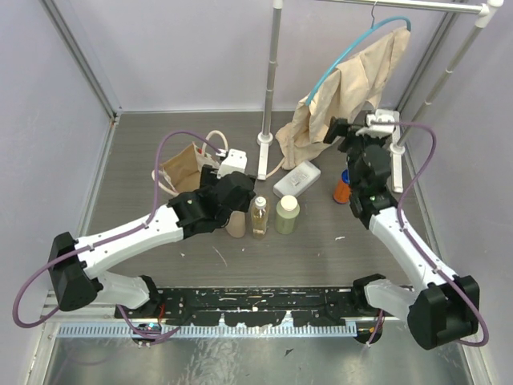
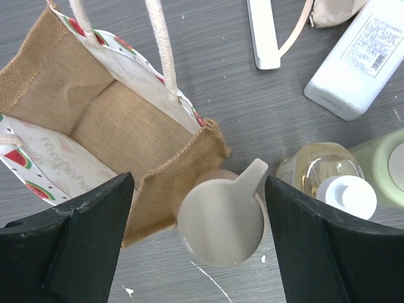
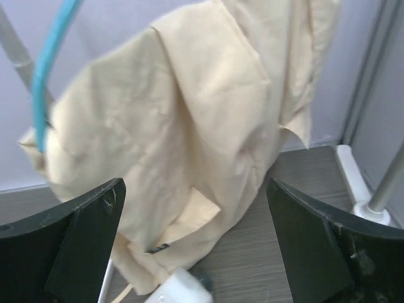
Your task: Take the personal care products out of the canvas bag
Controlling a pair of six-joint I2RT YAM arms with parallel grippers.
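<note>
Jaws spread, the left gripper [image 2: 197,211] hangs over the tan bottle [image 2: 221,222], just beside the bag [image 2: 57,76], whose inside looks empty. A skewed close could snag the burlap corner or topple the amber bottle [image 2: 309,165] just right. Open table [image 1: 321,257] lies nearer. The right gripper [image 3: 196,208], also spread, faces the cloth [image 3: 189,126].
</note>
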